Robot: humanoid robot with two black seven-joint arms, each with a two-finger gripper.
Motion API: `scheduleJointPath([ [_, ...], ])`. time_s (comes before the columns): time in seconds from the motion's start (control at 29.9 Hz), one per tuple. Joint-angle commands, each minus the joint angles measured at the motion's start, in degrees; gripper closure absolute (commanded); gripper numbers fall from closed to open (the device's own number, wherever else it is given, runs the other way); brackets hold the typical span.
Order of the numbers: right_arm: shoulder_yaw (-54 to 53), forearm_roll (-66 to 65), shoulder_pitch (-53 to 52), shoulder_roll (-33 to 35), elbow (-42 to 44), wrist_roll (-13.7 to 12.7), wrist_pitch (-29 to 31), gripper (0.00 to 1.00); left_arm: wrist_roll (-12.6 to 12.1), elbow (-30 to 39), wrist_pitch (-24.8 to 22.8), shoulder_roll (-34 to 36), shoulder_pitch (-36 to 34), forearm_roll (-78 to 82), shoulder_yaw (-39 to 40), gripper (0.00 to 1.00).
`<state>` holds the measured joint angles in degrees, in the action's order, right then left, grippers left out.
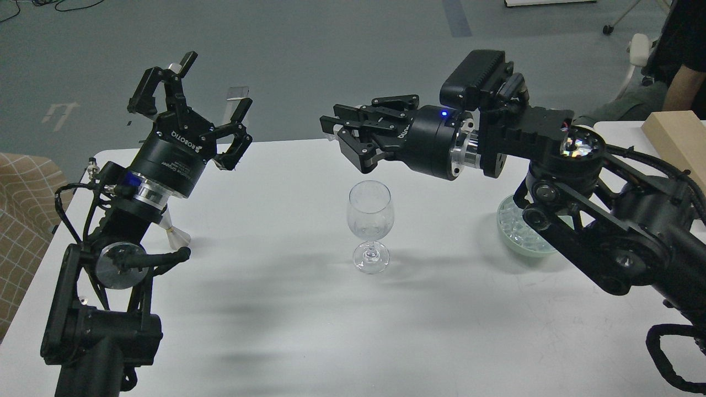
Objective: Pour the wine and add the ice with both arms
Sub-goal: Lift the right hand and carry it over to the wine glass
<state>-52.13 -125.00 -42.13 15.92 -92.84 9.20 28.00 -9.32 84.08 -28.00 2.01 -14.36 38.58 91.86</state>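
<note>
An empty clear wine glass (369, 220) stands upright at the table's middle. My right gripper (337, 138) reaches in from the right and hovers just above and left of the glass rim. Its fingers are drawn close on a small pale bit that looks like an ice cube. The pale green bowl (504, 236) with the heap of ice (514, 227) sits at the right, mostly hidden behind my right arm. My left gripper (216, 84) is open and empty, raised high over the table's far left, pointing up and away.
A small pale cone-shaped object (177, 238) lies on the white table (309, 331) under my left arm. A wooden block (675, 138) sits at the far right. A person (681, 66) stands at the top right. A checked seat (22, 220) is off the left edge.
</note>
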Motion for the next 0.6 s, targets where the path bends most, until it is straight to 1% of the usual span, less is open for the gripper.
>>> scheduleJointPath([
  [0.0, 0.0, 0.0, 0.2, 4.3, -1.9, 0.0, 0.0, 0.95, 0.0, -0.3, 0.0, -0.1, -0.2, 0.1, 0.0, 0.02],
  [0.07, 0.1, 0.0, 0.6, 7.5, -2.5, 0.0, 0.0, 0.95, 0.0, -0.4, 0.0, -0.1, -0.4, 0.1, 0.0, 0.02],
  [0.13, 0.0, 0.0, 1.1, 8.4, -2.6, 0.1, 0.0, 0.95, 0.0, -0.4, 0.0, -0.1, -0.7, 0.0, 0.0, 0.02],
  [0.43, 0.5, 0.0, 4.9, 8.8, -4.0, 0.2, 0.0, 0.95, 0.1, -0.9, 0.0, -0.1, -0.7, -0.1, 0.0, 0.02],
  [0.57, 2.1, 0.0, 5.0, 9.3, -4.0, 0.2, 0.0, 0.95, 0.0, -1.1, 0.0, 0.3, -0.8, -0.1, 0.0, 0.02],
])
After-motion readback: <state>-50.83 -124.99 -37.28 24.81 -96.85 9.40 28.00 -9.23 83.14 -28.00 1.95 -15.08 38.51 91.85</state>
